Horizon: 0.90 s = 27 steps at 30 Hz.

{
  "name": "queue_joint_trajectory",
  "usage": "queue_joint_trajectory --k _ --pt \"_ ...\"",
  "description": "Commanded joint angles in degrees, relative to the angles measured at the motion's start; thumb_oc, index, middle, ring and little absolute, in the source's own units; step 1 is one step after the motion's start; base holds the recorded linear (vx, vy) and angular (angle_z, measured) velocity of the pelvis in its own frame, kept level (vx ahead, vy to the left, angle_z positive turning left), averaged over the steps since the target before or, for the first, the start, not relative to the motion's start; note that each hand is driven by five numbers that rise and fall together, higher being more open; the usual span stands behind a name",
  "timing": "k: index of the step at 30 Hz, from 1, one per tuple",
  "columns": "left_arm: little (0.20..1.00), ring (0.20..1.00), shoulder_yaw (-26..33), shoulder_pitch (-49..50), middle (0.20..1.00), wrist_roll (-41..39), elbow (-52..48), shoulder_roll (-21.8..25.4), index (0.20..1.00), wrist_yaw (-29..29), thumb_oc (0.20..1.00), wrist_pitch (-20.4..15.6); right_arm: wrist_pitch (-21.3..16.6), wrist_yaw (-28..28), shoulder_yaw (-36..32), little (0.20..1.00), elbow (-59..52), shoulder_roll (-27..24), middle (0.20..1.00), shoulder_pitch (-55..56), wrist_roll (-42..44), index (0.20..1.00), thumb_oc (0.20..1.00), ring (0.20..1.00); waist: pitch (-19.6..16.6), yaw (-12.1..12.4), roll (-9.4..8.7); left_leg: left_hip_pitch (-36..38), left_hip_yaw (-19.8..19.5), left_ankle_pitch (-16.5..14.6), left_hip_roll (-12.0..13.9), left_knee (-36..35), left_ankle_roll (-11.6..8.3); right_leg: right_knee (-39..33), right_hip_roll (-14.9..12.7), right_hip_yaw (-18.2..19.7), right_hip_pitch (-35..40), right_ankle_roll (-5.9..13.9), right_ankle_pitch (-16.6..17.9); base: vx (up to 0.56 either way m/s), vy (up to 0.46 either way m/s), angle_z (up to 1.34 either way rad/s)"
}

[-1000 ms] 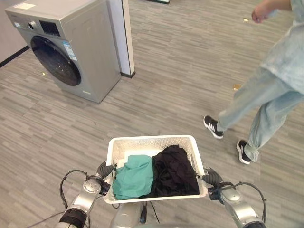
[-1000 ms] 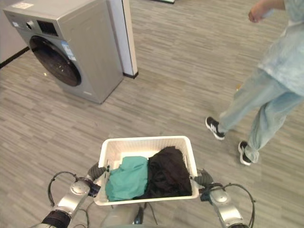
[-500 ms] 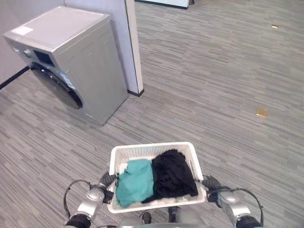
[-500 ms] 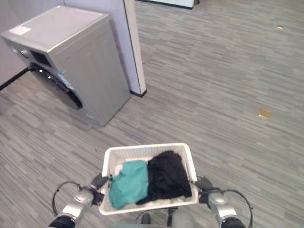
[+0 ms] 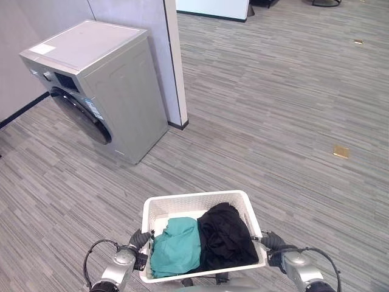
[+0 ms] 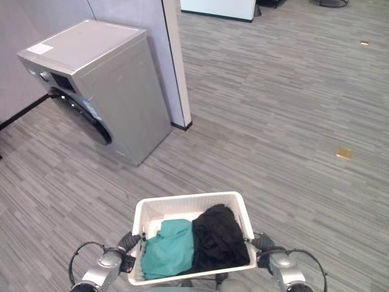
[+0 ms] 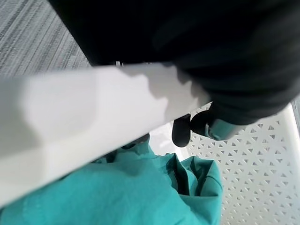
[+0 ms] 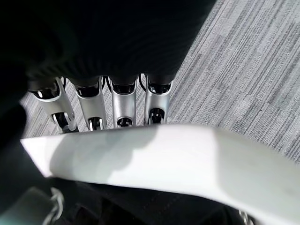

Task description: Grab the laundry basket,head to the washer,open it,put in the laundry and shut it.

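Two hands carry the load. Left eye view: laundry basket (image 5: pixel 159 210), white, held in front of the body between left hand (image 5: pixel 139 239) and right hand (image 5: pixel 271 241), one at each short side. Inside lie a teal garment (image 5: pixel 176 247) and a black garment (image 5: pixel 225 235), touching. Step in hand, as I judge it: the walk to the washer (image 5: pixel 100 91). It stands ahead and to the left, well apart from the basket, door (image 5: pixel 82 115) shut.

Right eye view: same layout. Floor (image 6: pixel 279 109) is grey plank-pattern, level, with a small brass floor plate (image 6: pixel 344 152) off to the right. A white pillar (image 6: pixel 175 61) stands just beside the washer's right flank.

Left wrist view: dark fingertips (image 7: pixel 182 132) curl over the basket rim above the teal cloth, so this hand is clamped on the basket.

Right wrist view: silver fingers (image 8: pixel 121 105) run down behind the white rim; grip reads as hooked on the basket.

Next move calls for a leftward turn and approach, stopping square to the door with room to set the basket down and free a hand.
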Motion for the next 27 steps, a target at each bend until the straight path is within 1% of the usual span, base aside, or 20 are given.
queue_joint_trajectory --k 1,3,5,6,7,8,9,10,11,12,13,14,15,16,18,19,21,25,26,27 --pt "0.2 0.2 5.0 -2.9 0.2 -4.6 -0.3 3.1 0.2 1.1 0.2 -3.5 -1.6 0.2 1.1 0.2 -2.7 -2.1 0.2 -1.2 1.8 0.2 0.2 0.2 -2.2 1.5 -4.55 -4.9 0.4 5.9 1.2 -0.4 -2.56 1.7 -2.9 1.4 3.7 5.07 -5.4 -0.06 -0.059 -0.02" --pt "0.2 0.2 5.1 -3.0 0.2 -4.9 -0.7 3.3 0.2 1.0 0.2 -3.4 -1.6 0.6 1.8 0.2 -2.8 -2.0 0.2 -1.6 2.1 0.2 0.2 0.2 -2.0 1.7 -4.74 -5.1 -0.1 6.0 1.2 -0.3 -2.64 1.6 -2.8 1.0 3.9 4.97 -5.4 -0.06 -0.053 0.18" --pt "0.2 0.2 5.5 -3.4 0.2 -5.7 -2.9 4.0 0.2 1.3 0.2 -3.5 -1.5 1.2 2.5 0.2 -6.2 -2.9 0.2 -2.0 2.4 0.2 0.2 0.2 -0.8 2.7 -5.56 -7.7 -1.9 7.0 0.8 1.4 -3.43 2.1 -2.8 -1.3 3.3 4.49 -5.7 -0.13 -0.06 0.3" --pt "0.2 0.2 5.1 -4.2 0.2 -5.4 -3.6 4.1 0.2 1.3 0.2 -3.4 -1.8 0.8 2.2 0.2 -6.9 -3.3 0.2 -2.2 2.8 0.2 0.2 0.2 0.0 3.0 -5.96 -9.7 -1.1 7.8 1.0 2.6 -4.18 2.3 -3.3 -2.8 3.0 4.42 -5.7 -0.19 -0.013 0.59" --pt "0.2 0.2 4.7 -5.0 0.2 -5.0 -4.6 4.1 0.2 1.0 0.2 -3.4 -2.0 0.5 1.6 0.2 -7.9 -3.9 0.2 -2.5 2.9 0.2 0.2 0.2 0.4 2.4 -6.35 -12.2 0.3 8.0 1.2 4.2 -4.45 2.5 -4.1 -4.9 2.3 4.47 -5.7 -0.15 0.001 0.9" --pt "0.2 0.2 4.7 -5.0 0.2 -5.0 -4.6 4.1 0.2 1.0 0.2 -3.4 -2.0 0.5 1.6 0.2 -7.9 -3.9 0.2 -2.5 2.9 0.2 0.2 0.2 0.4 2.4 -6.35 -12.2 0.3 8.0 1.2 4.2 -4.45 2.5 -4.1 -4.9 2.3 4.47 -5.7 -0.15 0.055 1.15" --pt "0.2 0.2 4.9 -5.5 0.2 -4.3 -5.4 3.5 0.2 0.9 0.2 -3.4 -2.4 0.4 0.2 0.2 -12.0 -5.2 0.2 -2.1 2.5 0.2 0.2 0.2 0.5 1.2 -6.66 -13.9 8.6 9.2 4.6 4.7 -5.02 2.3 -5.9 -9.5 2.1 5.16 -5.1 -0.08 0.064 1.0" --pt "0.2 0.2 5.1 -5.5 0.2 -3.5 -5.3 3.1 0.2 0.6 0.2 -3.3 -2.5 0.4 -0.8 0.2 -12.9 -5.8 0.2 -1.5 2.4 0.2 0.2 0.2 0.5 0.7 -6.73 -13.8 13.4 9.6 6.9 4.7 -5.44 2.6 -6.6 -11.6 2.4 5.53 -5.2 -0.09 0.079 1.82" --pt "0.2 0.2 5.3 -5.4 0.2 -2.7 -5.4 2.7 0.2 0.4 0.2 -3.2 -2.5 0.5 -1.8 0.2 -14.3 -6.4 0.2 -0.5 2.2 0.2 0.2 0.2 0.2 -0.1 -6.54 -13.0 19.1 10.2 9.3 4.5 -6.01 2.7 -7.1 -13.9 2.7 5.75 -5.2 0.04 0.049 2.2" --pt "0.2 0.2 5.7 -5.3 0.2 -1.8 -5.4 2.5 0.2 0.1 0.2 -3.1 -2.4 0.8 -2.9 0.2 -16.6 -7.1 0.2 0.6 1.7 0.2 0.2 0.2 -0.4 -1.2 -6.4 -11.2 24.6 9.8 11.5 3.9 -7.33 2.7 -7.4 -15.6 3.4 6.4 -6.0 0.03 0.068 2.04" --pt "0.2 0.2 5.8 -5.2 0.2 -1.0 -5.1 2.2 0.2 -0.3 0.2 -3.1 -2.4 1.0 -3.6 0.2 -18.4 -7.6 0.2 1.3 1.3 0.2 0.2 0.2 -0.8 -1.7 -6.1 -10.2 28.8 10.2 12.9 3.6 -7.84 2.5 -7.7 -17.6 3.6 6.36 -5.9 0.04 0.052 1.19" --pt "0.2 0.2 5.8 -5.1 0.2 -1.0 -5.1 2.2 0.2 -0.3 0.2 -3.1 -2.4 1.0 -3.6 0.2 -18.5 -7.6 0.2 1.4 1.3 0.2 0.2 0.2 -0.7 -1.7 -6.07 -10.1 28.9 10.3 12.9 3.5 -7.87 2.5 -7.7 -17.5 3.7 6.36 -5.9 0.01 0.111 0.82" --pt "0.2 0.2 5.8 -5.0 0.2 -0.8 -5.1 1.6 0.2 -0.6 0.2 -3.0 -2.3 1.0 -4.4 0.2 -19.5 -7.6 0.2 2.4 0.9 0.2 0.2 0.2 -1.4 -1.5 -5.29 -9.4 30.0 10.3 12.5 2.2 -8.08 2.0 -7.8 -19.4 4.3 6.31 -6.1 0.02 0.075 1.13" --pt "0.2 0.2 5.8 -5.0 0.2 -0.8 -5.1 1.6 0.2 -0.6 0.2 -3.0 -2.3 1.0 -4.4 0.2 -19.5 -7.6 0.2 2.5 0.9 0.2 0.2 0.2 -1.4 -1.5 -5.27 -9.4 30.0 10.4 12.5 2.2 -8.08 2.0 -7.8 -19.5 4.4 6.32 -6.1 0.06 0.118 0.83" --pt "0.2 0.2 6.2 -3.9 0.2 -0.3 -6.3 1.7 0.2 -0.8 0.2 -3.0 -2.2 1.4 -5.1 0.2 -22.1 -7.4 0.2 2.5 0.1 0.2 0.2 0.2 -1.8 -0.5 -5.16 -9.4 28.7 9.5 11.4 2.0 -7.56 1.9 -8.5 -20.1 5.5 6.27 -6.3 0.08 0.128 0.29" --pt "0.2 0.2 6.3 -3.8 0.2 -0.2 -6.4 1.8 0.2 -0.8 0.2 -2.9 -2.1 1.4 -5.1 0.2 -22.2 -7.4 0.2 2.6 0.0 0.2 0.2 0.2 -1.7 -0.6 -5.21 -9.3 28.7 9.4 11.3 2.0 -7.49 2.0 -8.5 -20.2 5.6 6.33 -6.3 0.1 0.192 0.07" --pt "0.2 0.2 6.9 -2.3 0.2 -0.6 -7.8 2.5 0.2 -0.9 0.2 -3.0 -2.2 1.5 -4.2 0.2 -22.5 -6.7 0.2 0.9 -0.4 0.2 0.2 0.2 -1.7 0.8 -5.79 -9.3 27.7 7.4 9.8 2.8 -6.2 2.5 -10.1 -20.0 6.3 6.94 -6.2 0.09 0.204 0.11" --pt "0.2 0.2 7.3 -1.5 0.2 -0.2 -8.5 3.6 0.2 -1.4 0.2 -2.9 -2.3 1.4 -2.8 0.2 -23.7 -5.8 0.2 -1.0 -1.7 0.2 0.2 0.2 -1.7 1.8 -6.62 -9.4 26.4 4.0 7.1 4.1 -3.8 5.0 -13.0 -19.4 6.4 8.41 -5.4 0.09 0.198 0.02" --pt "0.2 0.2 7.3 -1.5 0.2 -0.2 -8.5 3.6 0.2 -1.5 0.2 -2.9 -2.3 1.4 -2.8 0.2 -23.6 -5.7 0.2 -1.1 -1.7 0.2 0.2 0.2 -1.7 1.8 -6.68 -9.4 26.4 3.9 7.0 4.2 -3.67 5.1 -13.1 -19.4 6.4 8.55 -5.4 0.1 0.24 0.12" --pt "0.2 0.2 7.4 -1.4 0.2 -0.3 -8.7 3.7 0.2 -1.5 0.2 -2.8 -2.2 1.3 -2.8 0.2 -23.8 -5.5 0.2 -1.3 -2.3 0.2 0.2 0.2 -1.8 1.9 -6.8 -8.8 26.0 2.7 5.5 4.1 -2.71 6.7 -14.6 -19.1 6.3 9.33 -3.9 0.07 0.178 0.12"
